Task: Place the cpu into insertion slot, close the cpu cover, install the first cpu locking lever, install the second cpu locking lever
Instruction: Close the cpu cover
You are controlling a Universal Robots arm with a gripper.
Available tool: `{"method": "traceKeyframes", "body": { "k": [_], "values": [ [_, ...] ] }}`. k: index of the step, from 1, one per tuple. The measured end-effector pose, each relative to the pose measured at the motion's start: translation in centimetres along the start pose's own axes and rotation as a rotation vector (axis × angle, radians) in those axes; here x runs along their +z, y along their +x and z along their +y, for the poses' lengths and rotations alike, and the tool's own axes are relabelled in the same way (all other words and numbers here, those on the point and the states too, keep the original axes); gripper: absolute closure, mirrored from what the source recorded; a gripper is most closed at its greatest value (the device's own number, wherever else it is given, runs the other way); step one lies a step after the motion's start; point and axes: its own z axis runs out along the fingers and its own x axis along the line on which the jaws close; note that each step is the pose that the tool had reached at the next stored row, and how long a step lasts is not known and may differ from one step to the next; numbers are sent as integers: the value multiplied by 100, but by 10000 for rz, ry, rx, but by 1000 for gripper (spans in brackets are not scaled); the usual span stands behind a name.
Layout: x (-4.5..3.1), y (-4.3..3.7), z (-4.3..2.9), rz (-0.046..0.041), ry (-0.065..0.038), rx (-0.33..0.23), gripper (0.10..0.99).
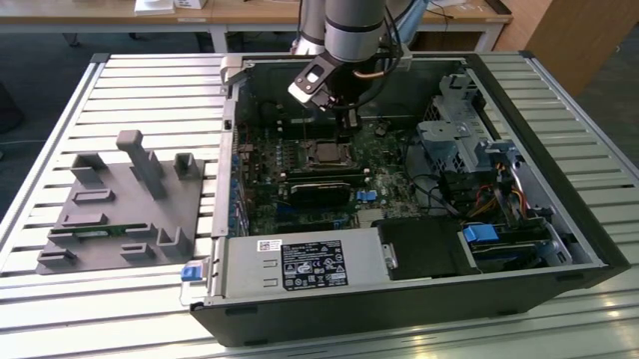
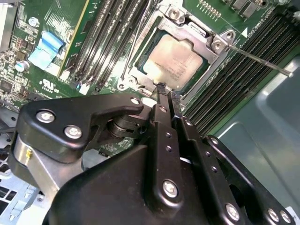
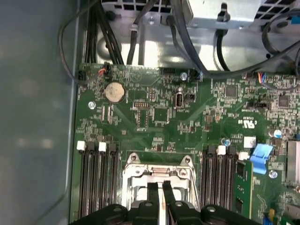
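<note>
The cpu [image 2: 176, 61] lies flat in the insertion slot [image 1: 322, 163] on the green motherboard, dull silver top up. The cpu cover [image 2: 194, 26], a silver frame, lies down around the chip, and it also shows in the first wrist view as the cover [image 3: 157, 171]. A thin metal locking lever [image 2: 258, 58] sticks out sideways from one corner of the socket. My gripper [image 2: 165, 90] hangs just above the socket's edge with its black fingers [image 3: 152, 190] nearly closed and a small gap between them. In the exterior view the gripper [image 1: 349, 129] is inside the open case, just behind the socket.
Black memory slots [image 3: 96, 173] flank the socket on both sides. An upright circuit board [image 1: 319, 191] sits just in front of it. The drive cage [image 1: 454, 142] and cables fill the exterior view's right. A grey parts fixture [image 1: 120, 209] lies on the slatted table at the left.
</note>
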Motion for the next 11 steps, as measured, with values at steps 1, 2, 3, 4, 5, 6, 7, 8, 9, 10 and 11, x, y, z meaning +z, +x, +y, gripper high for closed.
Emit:
{"method": "traceKeyframes", "body": {
  "k": [1, 2, 3, 4, 5, 6, 7, 8, 9, 10, 11],
  "values": [
    [7, 0, 0, 0, 1, -1, 910],
    [15, 0, -1, 0, 1, -2, 910],
    [23, 0, -2, 1, 0, -1, 910],
    [29, 0, -4, 3, 1, 0, 910],
    [34, 0, -7, 3, 1, 1, 910],
    [45, 1, -18, 5, 1, 1, 910],
    [56, 2, -33, 5, 1, -1, 910],
    [65, 2, -48, 5, 1, 0, 910],
    [73, 3, -64, 4, 1, 0, 910],
    [79, 3, -79, 4, 1, 0, 910],
    [86, 4, -93, 4, 1, 0, 910]
  ]
}}
